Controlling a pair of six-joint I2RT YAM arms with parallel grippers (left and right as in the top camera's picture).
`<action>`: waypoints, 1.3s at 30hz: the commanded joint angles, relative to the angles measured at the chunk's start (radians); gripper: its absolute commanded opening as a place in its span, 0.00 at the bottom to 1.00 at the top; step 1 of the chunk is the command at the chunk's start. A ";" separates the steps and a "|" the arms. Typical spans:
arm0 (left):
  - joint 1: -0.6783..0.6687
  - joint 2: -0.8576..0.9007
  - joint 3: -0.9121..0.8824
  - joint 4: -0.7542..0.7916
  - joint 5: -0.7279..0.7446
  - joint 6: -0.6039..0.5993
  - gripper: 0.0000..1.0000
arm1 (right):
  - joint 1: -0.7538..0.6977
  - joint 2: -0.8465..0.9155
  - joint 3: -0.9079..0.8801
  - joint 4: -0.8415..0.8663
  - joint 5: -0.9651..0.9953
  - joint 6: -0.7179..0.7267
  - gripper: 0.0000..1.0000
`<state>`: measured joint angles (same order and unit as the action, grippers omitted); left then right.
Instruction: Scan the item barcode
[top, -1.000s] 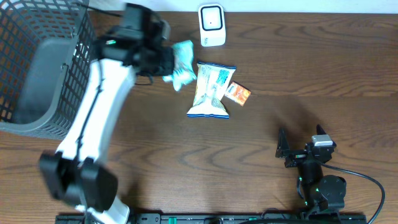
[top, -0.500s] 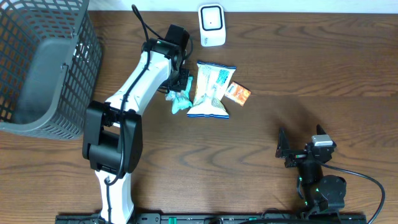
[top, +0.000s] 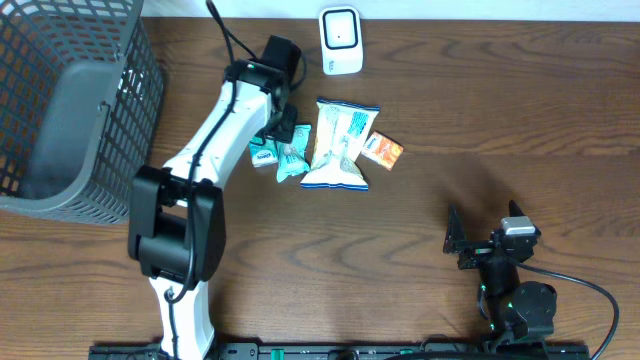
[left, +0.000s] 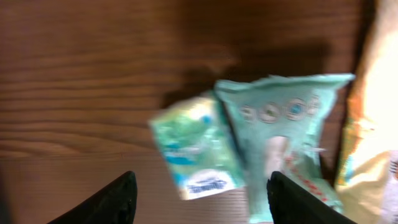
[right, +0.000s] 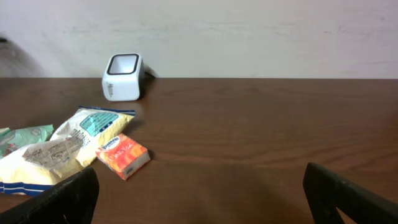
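Note:
A white barcode scanner (top: 340, 41) stands at the table's far edge, also in the right wrist view (right: 122, 76). Below it lie a small green packet (top: 263, 152) with its brand label facing up (left: 198, 163), a teal packet (top: 291, 161) (left: 281, 134), a large white-and-yellow bag (top: 338, 146) and an orange box (top: 382, 150) (right: 123, 155). My left gripper (top: 285, 133) (left: 202, 204) hovers open just above the two green packets, holding nothing. My right gripper (top: 478, 245) (right: 199, 202) stands open near the table's front right, far from the items.
A grey wire basket (top: 62, 105) fills the far left corner. The left arm (top: 190, 190) stretches diagonally from the front edge up to the items. The bag's edge (left: 373, 124) lies right of the teal packet.
The left arm came down over the items, lowered the teal packet to the table and opened. A small green packet now lies beside it. The right arm stayed still.

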<state>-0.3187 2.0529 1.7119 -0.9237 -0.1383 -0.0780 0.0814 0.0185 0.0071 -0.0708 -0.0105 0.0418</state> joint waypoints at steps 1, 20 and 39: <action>0.027 -0.063 0.037 0.001 -0.073 -0.001 0.67 | -0.005 -0.003 -0.002 -0.004 0.001 0.010 0.99; 0.521 -0.347 0.226 0.172 -0.072 -0.262 0.79 | -0.005 -0.003 -0.002 -0.004 0.001 0.010 0.99; 0.806 -0.032 0.223 0.254 0.225 -0.372 0.79 | -0.005 -0.003 -0.002 -0.004 0.001 0.010 0.99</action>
<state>0.5045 1.9366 1.9396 -0.6811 -0.0013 -0.4114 0.0814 0.0185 0.0071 -0.0708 -0.0105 0.0414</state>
